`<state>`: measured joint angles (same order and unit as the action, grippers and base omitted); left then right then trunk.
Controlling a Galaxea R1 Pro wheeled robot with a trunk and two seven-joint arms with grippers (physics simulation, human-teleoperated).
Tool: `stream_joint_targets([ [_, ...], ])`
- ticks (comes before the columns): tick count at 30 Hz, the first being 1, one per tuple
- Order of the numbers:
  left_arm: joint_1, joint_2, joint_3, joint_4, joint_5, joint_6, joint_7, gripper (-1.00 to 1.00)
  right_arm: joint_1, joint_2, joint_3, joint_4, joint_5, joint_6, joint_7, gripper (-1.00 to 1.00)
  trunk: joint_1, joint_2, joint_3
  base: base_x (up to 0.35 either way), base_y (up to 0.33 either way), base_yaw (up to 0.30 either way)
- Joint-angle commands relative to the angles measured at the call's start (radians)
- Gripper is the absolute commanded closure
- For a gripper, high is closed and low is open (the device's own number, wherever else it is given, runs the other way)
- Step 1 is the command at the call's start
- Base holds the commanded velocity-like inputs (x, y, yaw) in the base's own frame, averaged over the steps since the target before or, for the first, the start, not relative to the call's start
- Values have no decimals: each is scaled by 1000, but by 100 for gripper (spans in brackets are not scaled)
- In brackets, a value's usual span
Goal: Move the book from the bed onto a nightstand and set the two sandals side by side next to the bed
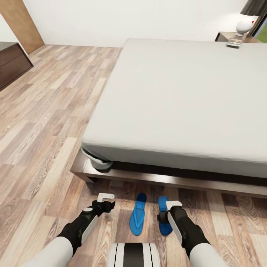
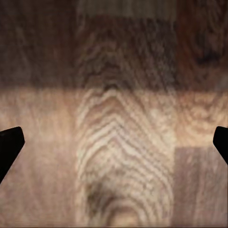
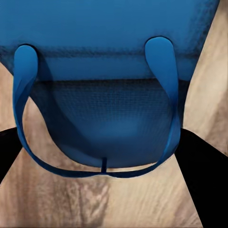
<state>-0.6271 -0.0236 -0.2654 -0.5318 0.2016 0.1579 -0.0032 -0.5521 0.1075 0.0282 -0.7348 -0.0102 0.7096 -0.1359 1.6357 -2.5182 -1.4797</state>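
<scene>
Two blue sandals lie on the wood floor at the foot of the bed (image 1: 178, 96), heels toward it and a small gap apart. The left sandal (image 1: 138, 218) lies free. My right gripper (image 1: 167, 217) hangs over the right sandal (image 1: 162, 203) and hides part of it. In the right wrist view this sandal (image 3: 109, 57) is very close, its strap between my right gripper's (image 3: 102, 161) spread fingers (image 3: 202, 175), so it is open. My left gripper (image 1: 105, 200) is open over bare floor (image 2: 114, 118). A small flat book (image 1: 234, 43) lies by the nightstand (image 1: 224, 36); I cannot tell which surface it rests on.
A white lamp (image 1: 244, 24) stands on the nightstand at the far right. A long dark cabinet (image 1: 11, 63) sits against the left wall near a brown door (image 1: 22, 22). Open wood floor runs along the bed's left side. The bed's dark base (image 1: 148, 178) juts out just beyond the sandals.
</scene>
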Motion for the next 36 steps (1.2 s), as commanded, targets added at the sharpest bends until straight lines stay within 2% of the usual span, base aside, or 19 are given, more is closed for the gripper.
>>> stream_joint_targets([
  [1, 0, 1, -3, -1, 10, 5, 0, -100, 0, 0, -6, -1, -5, 5, -5, 100, 0, 0, -1, 0, 161, 0],
  [7, 0, 1, -3, -1, 10, 5, 0, -100, 0, -1, -37, -1, -5, 4, -4, 100, 0, 0, -1, 0, 122, 0],
  [15, 0, 1, -3, -1, 10, 5, 0, -100, 0, -2, -43, -1, -5, 4, -4, 100, 0, 0, -1, 25, 170, 0],
  [23, 0, 1, -4, -1, 10, 4, 1, -100, 0, -4, -47, -1, -5, 4, -4, 100, 0, 0, -1, 9, 37, 0],
  [25, 0, 1, -4, -1, 10, 4, 1, -100, 0, -4, -58, -1, -10, 4, -4, 100, 0, 0, -1, 1, 5, 0],
  [28, 0, 1, -3, -1, 10, 5, 0, -100, 0, -7, -90, -1, -39, -4, -4, 100, 0, 0, -1, 1, 2, 0],
  [36, 0, 1, -3, -2, 10, 5, -1, -100, 0, -9, -106, 0, -57, -25, -4, 100, 0, 0, -1, 0, 0, 0],
])
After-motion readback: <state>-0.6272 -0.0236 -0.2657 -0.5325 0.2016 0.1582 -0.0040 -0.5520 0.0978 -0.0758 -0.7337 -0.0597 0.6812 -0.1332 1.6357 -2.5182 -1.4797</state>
